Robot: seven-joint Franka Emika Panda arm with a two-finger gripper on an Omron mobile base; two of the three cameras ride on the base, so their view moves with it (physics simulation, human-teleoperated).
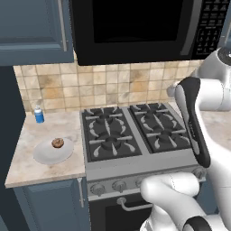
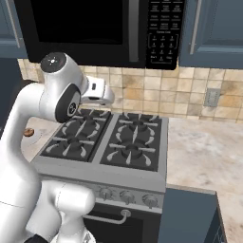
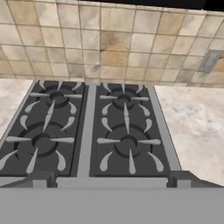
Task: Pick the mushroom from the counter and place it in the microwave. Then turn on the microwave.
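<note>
Pincer point(image 3: 112, 177) spread wide and holding nothing, poised over the stove top point(image 3: 92, 131). Mushroom point(image 1: 57, 143) sits on a white plate point(image 1: 45, 155) on the bench point(image 1: 27, 169), well off to the pincer's left; microwave point(image 1: 135, 27) above.

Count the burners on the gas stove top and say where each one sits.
4, in a two-by-two grid on the stove top: rear left, rear right, front left, front right. None appears hidden in the hand view.
</note>
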